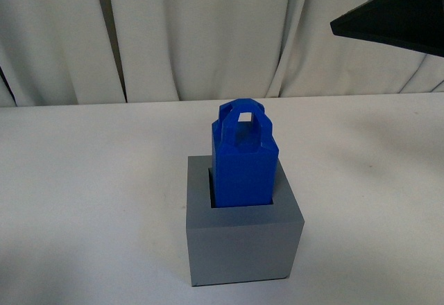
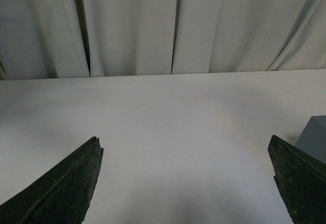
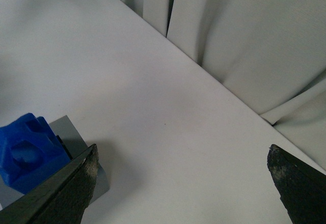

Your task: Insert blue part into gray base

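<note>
— where is the blue part (image 1: 243,170)?

— it stands upright in the gray base (image 1: 243,246), its lower end sunk into the square recess (image 1: 211,188). a dark sliver of the recess shows along one side of it. the handle loop (image 1: 244,114) rises clear above the base's top face.

— and the base itself?

— on the white table (image 1: 83,180), about mid-width, well forward of the far edge where the pale curtain (image 1: 208,35) hangs.

— what about the left gripper (image 2: 184,141)?

— its jaws are spread wide with only bare table between them. they grip nothing. a corner of the gray base shows just beside one finger.

— the right gripper (image 3: 183,155)?

— much the same: jaws wide apart, nothing in them. the blue part and the base lie close to one finger, outside the gap. in the front view that gripper hangs high over the far right of the table, apart from the block.
</note>
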Motion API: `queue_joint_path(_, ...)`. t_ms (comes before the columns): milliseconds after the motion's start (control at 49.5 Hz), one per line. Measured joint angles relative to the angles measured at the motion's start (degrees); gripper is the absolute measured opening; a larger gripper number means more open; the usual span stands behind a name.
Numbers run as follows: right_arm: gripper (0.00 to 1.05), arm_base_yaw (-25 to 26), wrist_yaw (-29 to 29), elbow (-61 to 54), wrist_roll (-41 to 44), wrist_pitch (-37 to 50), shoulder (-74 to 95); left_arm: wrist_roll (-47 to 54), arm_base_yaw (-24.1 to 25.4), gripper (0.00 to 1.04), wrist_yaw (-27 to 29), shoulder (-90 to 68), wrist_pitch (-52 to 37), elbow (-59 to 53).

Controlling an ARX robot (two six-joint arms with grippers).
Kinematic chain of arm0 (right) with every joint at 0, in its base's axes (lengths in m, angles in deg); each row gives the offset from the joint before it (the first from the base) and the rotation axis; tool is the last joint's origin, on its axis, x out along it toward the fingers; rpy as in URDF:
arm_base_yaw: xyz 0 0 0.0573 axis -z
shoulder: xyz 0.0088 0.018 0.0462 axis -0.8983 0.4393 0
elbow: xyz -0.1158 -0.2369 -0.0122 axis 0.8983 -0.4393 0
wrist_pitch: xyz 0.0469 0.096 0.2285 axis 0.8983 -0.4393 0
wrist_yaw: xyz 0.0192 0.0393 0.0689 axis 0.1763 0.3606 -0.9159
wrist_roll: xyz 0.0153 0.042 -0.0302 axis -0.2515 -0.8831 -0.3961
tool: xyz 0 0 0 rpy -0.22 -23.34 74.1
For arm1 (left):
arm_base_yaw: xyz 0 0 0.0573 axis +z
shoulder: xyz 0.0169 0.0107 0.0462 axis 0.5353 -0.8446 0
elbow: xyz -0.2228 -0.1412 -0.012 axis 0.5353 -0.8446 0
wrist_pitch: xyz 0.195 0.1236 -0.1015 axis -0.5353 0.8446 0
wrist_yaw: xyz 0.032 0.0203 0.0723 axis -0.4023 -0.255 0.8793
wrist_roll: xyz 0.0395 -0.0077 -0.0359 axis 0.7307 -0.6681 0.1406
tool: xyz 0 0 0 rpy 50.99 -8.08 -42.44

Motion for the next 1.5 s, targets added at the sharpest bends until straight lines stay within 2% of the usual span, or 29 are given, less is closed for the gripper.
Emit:
queue_joint_path(121,0.97,-0.2,-0.1,0.0,-1.1,0.1,-0.2,0.0,0.0,0.99,0.0,0.0,0.0,0.0)
queue_joint_path(162,0.92,-1.6,9.6,-3.4,-5.6,8.1,-1.3,0.0,0.0,0.99,0.0,0.0,0.0,0.0)
queue_joint_path(202,0.83,-2.6,25.3,-9.7,-12.3,21.0,-3.2,0.0,0.0,0.99,0.0,0.0,0.0,0.0)
queue_joint_path(222,0.80,-2.9,30.4,-12.4,-15.1,25.9,-4.0,0.0,0.0,0.99,-0.1,0.0,0.0,0.0)
queue_joint_path(283,0.67,-2.8,43.4,-20.7,-22.8,38.4,-7.1,0.0,0.0,0.99,0.0,0.0,0.0,0.0)
queue_joint_path(323,0.58,-2.1,47.6,-25.3,-26.6,43.8,-9.6,0.0,0.0,0.99,0.1,0.0,0.0,0.0)
queue_joint_path(505,0.17,0.1,46.8,-39.8,-31.2,50.2,-18.1,0.0,0.0,0.99,0.0,0.0,0.0,0.0)
queue_joint_path(627,0.01,0.6,45.8,-44.2,-31.4,51.1,-21.3,0.0,0.0,0.99,0.0,0.0,0.0,0.0)
queue_joint_path(728,0.02,1.5,45.4,-48.2,-31.5,51.5,-25.0,0.0,0.0,0.99,0.0,0.0,0.0,0.0)
queue_joint_path(788,0.02,3.8,42.2,-50.5,-31.6,51.5,-27.4,0.0,0.0,0.99,0.0,0.0,0.0,0.0)
queue_joint_path(869,0.02,4.9,42.1,-52.4,-31.7,51.2,-29.7,0.0,0.0,0.99,0.0,0.0,0.0,0.0)
queue_joint_path(1132,0.02,5.1,41.8,-57.0,-31.7,48.6,-36.7,0.0,0.0,0.99,0.0,0.0,0.0,0.0)
queue_joint_path(1435,0.02,5.1,41.7,-61.6,-31.7,41.0,-49.0,0.0,0.0,0.99,0.0,0.0,0.0,0.0)
queue_joint_path(1496,0.02,5.0,41.7,-63.1,-31.8,43.0,-49.4,0.0,0.0,0.99,0.0,0.0,0.0,0.0)
